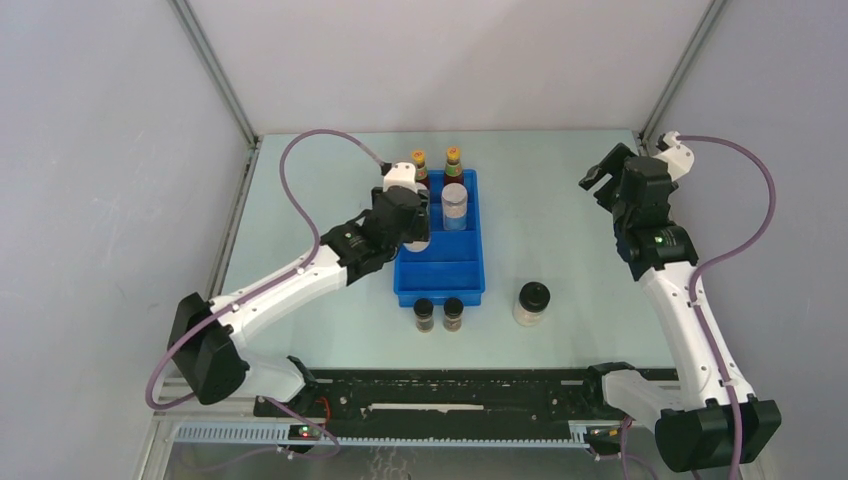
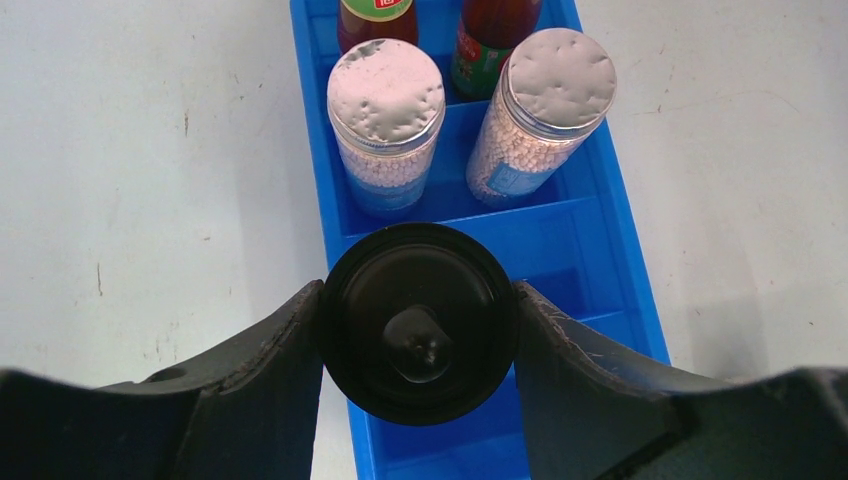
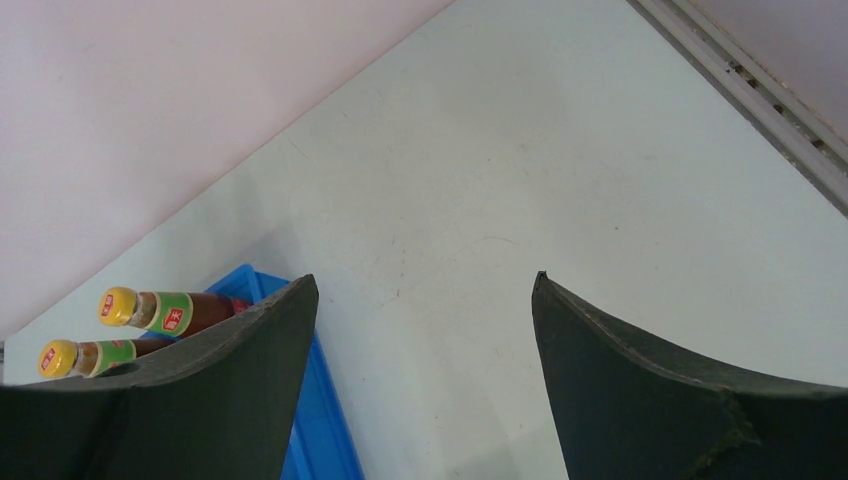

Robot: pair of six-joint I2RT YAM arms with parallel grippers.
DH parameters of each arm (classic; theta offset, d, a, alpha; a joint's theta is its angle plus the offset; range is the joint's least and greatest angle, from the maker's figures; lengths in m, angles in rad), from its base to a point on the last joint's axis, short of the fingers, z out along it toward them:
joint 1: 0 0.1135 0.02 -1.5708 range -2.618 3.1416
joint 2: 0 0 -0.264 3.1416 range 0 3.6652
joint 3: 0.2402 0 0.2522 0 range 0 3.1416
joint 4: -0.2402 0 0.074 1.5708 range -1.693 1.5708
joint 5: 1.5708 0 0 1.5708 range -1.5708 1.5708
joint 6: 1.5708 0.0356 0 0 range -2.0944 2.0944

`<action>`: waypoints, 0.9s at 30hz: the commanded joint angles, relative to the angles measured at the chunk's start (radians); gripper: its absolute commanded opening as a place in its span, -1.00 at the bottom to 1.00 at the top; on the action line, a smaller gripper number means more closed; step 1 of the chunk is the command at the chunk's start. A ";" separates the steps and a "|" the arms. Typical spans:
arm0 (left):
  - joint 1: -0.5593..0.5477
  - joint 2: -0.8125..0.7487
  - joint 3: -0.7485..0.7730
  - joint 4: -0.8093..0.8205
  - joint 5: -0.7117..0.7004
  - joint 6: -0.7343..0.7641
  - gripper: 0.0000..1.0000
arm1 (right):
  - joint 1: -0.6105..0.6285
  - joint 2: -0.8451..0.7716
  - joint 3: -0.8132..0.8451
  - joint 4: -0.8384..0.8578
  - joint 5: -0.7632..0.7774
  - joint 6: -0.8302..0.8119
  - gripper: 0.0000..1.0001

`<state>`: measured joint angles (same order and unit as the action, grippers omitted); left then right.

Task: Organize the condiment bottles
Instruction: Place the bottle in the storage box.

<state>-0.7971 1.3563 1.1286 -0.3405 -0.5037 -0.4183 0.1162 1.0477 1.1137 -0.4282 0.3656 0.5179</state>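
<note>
Left end effector (image 2: 418, 305) grips one of two black-lidded jars (image 2: 418, 350); right end effector (image 3: 425, 278) gapes

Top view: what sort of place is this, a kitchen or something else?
Probably a robotics test bench, not a kitchen. Plain grey panels box in a pale table, two white robot arms are bolted at its near edge, and the only goods are small condiment bottles in and beside a blue tray.
</note>
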 commanded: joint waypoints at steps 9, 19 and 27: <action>-0.036 0.044 -0.003 0.103 -0.093 0.004 -1.00 | 0.004 0.016 0.004 0.046 0.013 -0.022 0.73; -0.048 0.071 -0.003 0.106 -0.138 0.009 -1.00 | -0.001 0.017 0.005 0.053 0.006 -0.025 0.73; -0.052 0.092 -0.005 0.104 -0.158 -0.006 -1.00 | -0.001 0.015 0.004 0.049 0.004 -0.023 0.73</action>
<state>-0.8425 1.4460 1.1275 -0.3077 -0.6052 -0.4179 0.1173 1.0622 1.1137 -0.4210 0.3637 0.5114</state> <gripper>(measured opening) 0.648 0.868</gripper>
